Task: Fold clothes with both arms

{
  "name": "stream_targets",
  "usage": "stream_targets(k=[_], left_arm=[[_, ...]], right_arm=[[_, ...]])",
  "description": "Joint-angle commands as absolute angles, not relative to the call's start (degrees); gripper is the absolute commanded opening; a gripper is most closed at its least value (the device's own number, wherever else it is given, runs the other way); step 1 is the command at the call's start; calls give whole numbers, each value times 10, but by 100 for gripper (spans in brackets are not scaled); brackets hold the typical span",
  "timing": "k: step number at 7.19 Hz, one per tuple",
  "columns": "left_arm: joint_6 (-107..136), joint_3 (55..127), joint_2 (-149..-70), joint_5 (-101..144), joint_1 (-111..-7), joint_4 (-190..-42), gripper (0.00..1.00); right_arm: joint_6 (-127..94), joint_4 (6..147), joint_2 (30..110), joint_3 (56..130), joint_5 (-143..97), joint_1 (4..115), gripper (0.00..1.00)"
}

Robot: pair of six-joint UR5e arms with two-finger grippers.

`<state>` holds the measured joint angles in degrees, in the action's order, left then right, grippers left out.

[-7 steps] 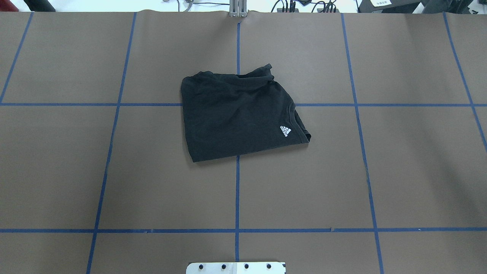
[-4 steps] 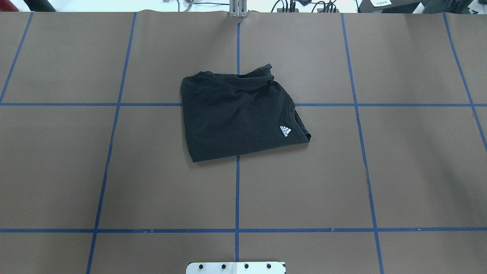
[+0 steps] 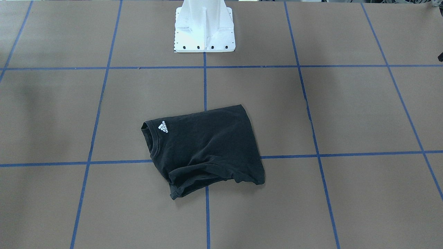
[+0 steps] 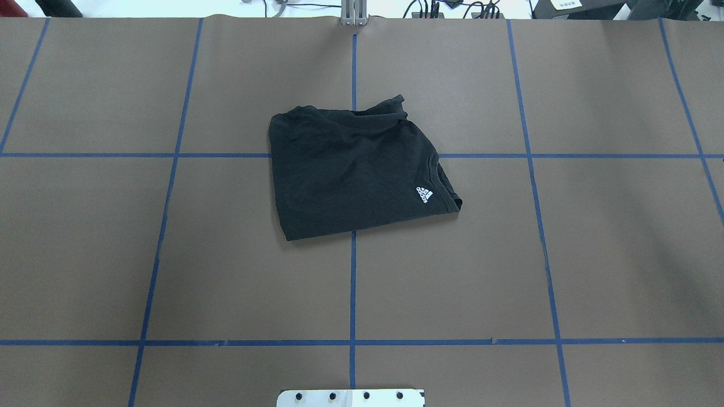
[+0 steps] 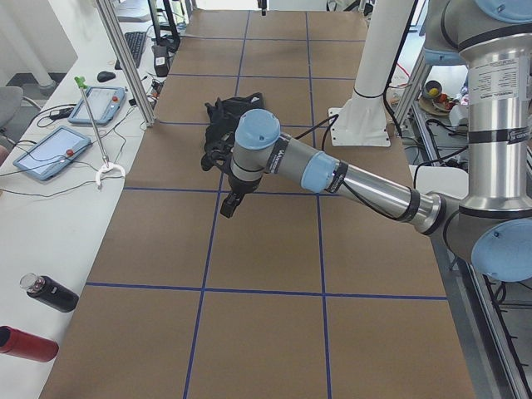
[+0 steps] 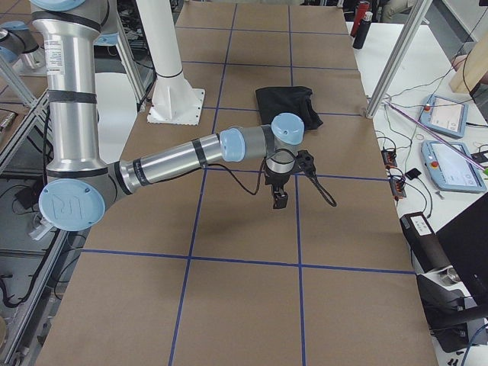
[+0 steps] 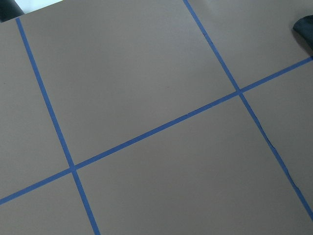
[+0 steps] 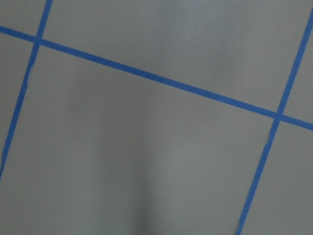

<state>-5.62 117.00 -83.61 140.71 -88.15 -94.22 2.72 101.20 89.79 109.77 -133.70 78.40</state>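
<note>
1. At the middle of the table (image 4: 169,265), over a crossing of blue tape lines (image 4: 352,282), the black T-shirt (image 4: 345,175) is found folded into a compact, slightly rumpled packet, with its collar (image 4: 447,183) toward the robot's right.
2. Both the left gripper (image 5: 230,202) and the right gripper (image 6: 279,198) are held raised over bare table, not touching the shirt. Whether the fingers are apart or together cannot be told.
3. The fabric is judged light, soft and limp, and sagging is expected if one layer is lifted.
4. Hold is best taken at two corners of one edge, with all layers pinched.
</note>
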Motion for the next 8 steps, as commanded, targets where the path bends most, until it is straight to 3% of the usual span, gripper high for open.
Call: stream_targets(k=[1, 8], left_arm=[[-56, 1171, -836, 1407, -882, -943, 99], [-57, 1175, -835, 1401, -881, -982, 99]], right_arm=[[28, 1012, 897, 1100, -1332, 784, 100], [33, 1012, 898, 1100, -1327, 784, 100]])
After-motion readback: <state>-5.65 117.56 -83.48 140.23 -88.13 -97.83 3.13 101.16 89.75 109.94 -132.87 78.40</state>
